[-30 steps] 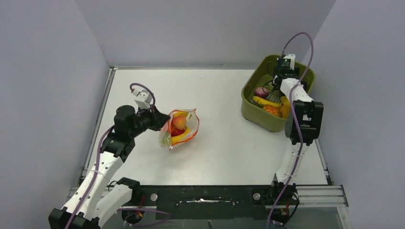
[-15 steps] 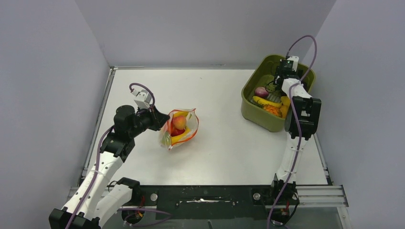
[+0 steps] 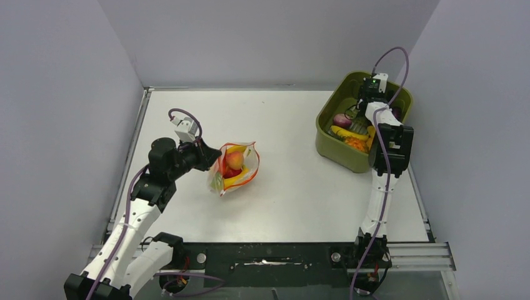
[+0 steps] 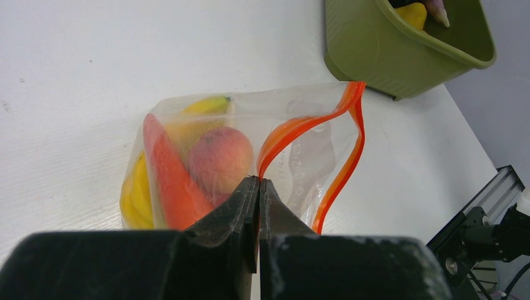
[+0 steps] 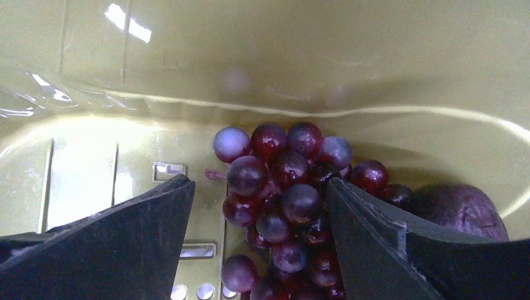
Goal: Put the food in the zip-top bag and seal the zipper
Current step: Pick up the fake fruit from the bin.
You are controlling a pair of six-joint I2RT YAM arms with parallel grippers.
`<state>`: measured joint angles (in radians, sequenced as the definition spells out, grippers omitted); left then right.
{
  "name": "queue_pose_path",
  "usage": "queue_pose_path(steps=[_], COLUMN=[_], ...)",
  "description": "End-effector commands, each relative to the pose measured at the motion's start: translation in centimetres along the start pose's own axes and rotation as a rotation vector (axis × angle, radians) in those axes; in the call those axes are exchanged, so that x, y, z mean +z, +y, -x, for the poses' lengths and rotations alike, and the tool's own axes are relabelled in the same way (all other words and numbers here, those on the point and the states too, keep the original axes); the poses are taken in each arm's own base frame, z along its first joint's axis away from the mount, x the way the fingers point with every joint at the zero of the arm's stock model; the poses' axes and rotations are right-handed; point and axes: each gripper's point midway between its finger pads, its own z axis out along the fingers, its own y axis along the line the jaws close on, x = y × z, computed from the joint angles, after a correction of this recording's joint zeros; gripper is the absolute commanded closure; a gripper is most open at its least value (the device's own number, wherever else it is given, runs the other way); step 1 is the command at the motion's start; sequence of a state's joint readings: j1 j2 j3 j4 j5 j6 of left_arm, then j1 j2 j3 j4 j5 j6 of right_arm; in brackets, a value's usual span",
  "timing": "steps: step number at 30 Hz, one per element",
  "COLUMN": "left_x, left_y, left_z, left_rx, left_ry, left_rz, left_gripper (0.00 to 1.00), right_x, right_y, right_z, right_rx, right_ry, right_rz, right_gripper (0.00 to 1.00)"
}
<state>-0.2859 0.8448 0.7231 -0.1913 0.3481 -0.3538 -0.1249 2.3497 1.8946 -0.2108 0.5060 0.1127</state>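
Now each arm reaches forward.
Left gripper (image 4: 257, 185) pinches the bag's (image 4: 299, 164) zipper (image 4: 310, 119); right gripper (image 5: 256, 187), spread wide, straddles grapes (image 5: 300, 203) in bin (image 5: 312, 62).

Overhead view spans table (image 3: 294, 187); wrist views look closely into bag (image 4: 300, 156), bin (image 5: 312, 62).

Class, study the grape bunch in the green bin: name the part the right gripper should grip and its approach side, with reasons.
Probably best to grip the grape bunch across its wide middle, coming in at a slant from above. It lies flat on the bin floor, and the open right gripper straddles it with a finger on either side.
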Motion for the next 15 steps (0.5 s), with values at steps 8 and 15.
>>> queue_pose_path(steps=[8, 15], left_x=[-0.3, -0.3], left_y=[-0.2, -0.2], left_z=[1.4, 1.3], left_rx=[0.035, 0.035], left_ry=[-0.052, -0.049], left_rz=[-0.003, -0.009], left_gripper=[1.00, 1.00], right_x=[1.8, 1.2], right_y=[0.8, 1.2], right_z=[1.2, 2.4], right_rx=[0.027, 0.000], right_ry=[-0.019, -0.057], right_rz=[0.044, 0.092], right_gripper=[0.35, 0.53])
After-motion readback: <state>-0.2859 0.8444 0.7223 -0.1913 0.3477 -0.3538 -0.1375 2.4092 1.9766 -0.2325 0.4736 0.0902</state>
